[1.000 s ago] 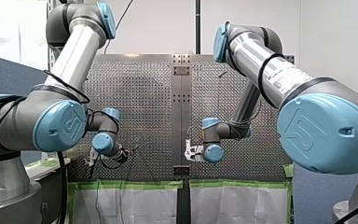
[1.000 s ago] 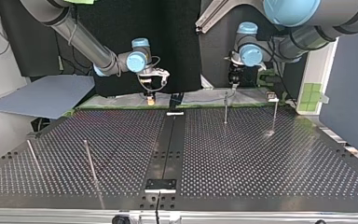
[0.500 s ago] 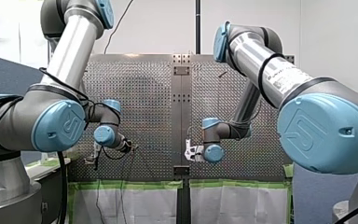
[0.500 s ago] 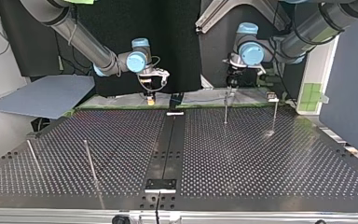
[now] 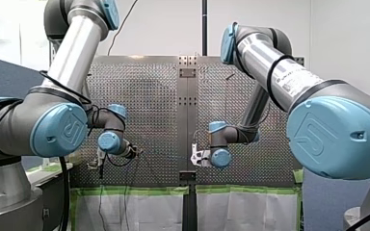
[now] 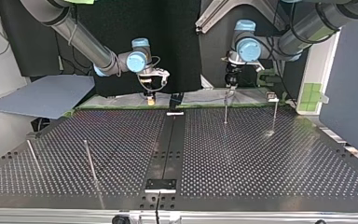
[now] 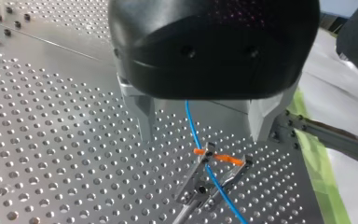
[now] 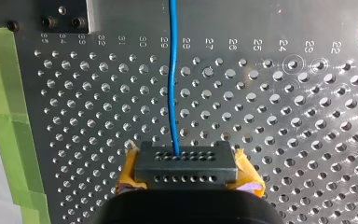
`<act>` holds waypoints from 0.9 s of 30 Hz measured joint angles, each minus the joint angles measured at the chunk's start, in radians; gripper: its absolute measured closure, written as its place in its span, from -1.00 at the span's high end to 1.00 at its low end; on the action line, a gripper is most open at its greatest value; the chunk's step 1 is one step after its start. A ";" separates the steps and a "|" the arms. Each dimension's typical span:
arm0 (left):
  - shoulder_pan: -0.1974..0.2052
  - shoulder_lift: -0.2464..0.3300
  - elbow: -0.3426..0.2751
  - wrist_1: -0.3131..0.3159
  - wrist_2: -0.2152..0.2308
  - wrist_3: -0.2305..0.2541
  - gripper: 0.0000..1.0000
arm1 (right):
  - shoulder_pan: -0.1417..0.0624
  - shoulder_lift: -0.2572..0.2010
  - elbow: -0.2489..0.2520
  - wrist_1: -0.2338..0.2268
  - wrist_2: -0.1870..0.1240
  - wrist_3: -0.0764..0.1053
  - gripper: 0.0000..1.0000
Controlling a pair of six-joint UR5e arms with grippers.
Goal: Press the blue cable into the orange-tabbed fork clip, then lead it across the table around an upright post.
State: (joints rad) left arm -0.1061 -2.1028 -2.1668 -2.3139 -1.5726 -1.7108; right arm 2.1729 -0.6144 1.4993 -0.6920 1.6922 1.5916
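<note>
The perforated worktop (image 6: 242, 154) takes up most of the top view, and green tape (image 8: 4, 93) runs along one edge of it. My right arm (image 6: 84, 42) comes in at that view's left and my left arm (image 6: 307, 30) at its right. Both reach down at the worktop's far edge there. 2 slim upright posts (image 6: 90, 161) stand at the top view's left (well apart from both claws), and another thin stem (image 6: 275, 114) stands at its right.

My left claw (image 7: 203, 135) hangs just above the fork clip (image 7: 193, 179), with its 2 metal fingers (image 7: 144, 116) spread wide and touching nothing. The clip's 2 prongs carry orange tabs (image 7: 226, 158). The blue cable (image 7: 191, 126) runs down between my fingers and passes between the prongs.

My right claw (image 8: 186, 170) is pressed together on a small black block (image 8: 186, 161), with a yellow pad (image 8: 128, 172) on either side of it. The cable leaves the block's face and runs straight ahead over the worktop.
</note>
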 joint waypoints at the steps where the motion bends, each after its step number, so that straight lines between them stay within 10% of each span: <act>1: -0.001 -0.007 0.000 0.009 -0.002 -0.003 1.00 | 0.000 0.000 0.000 0.000 0.000 0.000 -1.00; 27: -0.019 -0.103 0.007 0.176 -0.042 -0.005 1.00 | -0.001 0.000 0.000 0.000 0.000 -0.001 -1.00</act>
State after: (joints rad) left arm -0.1246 -2.2057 -2.1597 -2.1381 -1.6150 -1.7161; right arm 2.1723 -0.6144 1.4994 -0.6920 1.6921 1.5910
